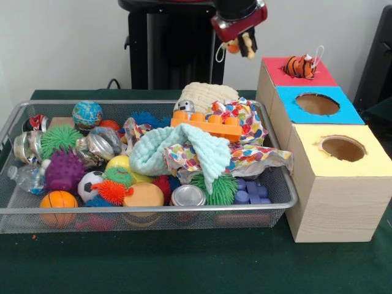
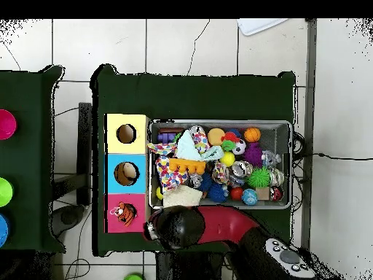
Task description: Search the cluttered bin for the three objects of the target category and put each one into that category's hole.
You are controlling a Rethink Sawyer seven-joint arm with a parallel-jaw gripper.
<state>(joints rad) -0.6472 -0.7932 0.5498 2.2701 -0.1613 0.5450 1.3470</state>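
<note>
Gripper [image 1: 240,38] is hanging left of the red hole [image 1: 299,72], where we are seeing the tiger-striped plush [image 1: 300,65] sitting; its jaws are closed on a small toy.

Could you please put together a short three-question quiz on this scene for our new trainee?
1. True or false: the tiger-striped plush lies on the red surround.
2. Which surround lies between the other two? A) blue surround B) red C) yellow surround
3. Fill in: the orange toy brick lies in the wire ____.

Key: 1 true; 2 A; 3 basket.
</note>
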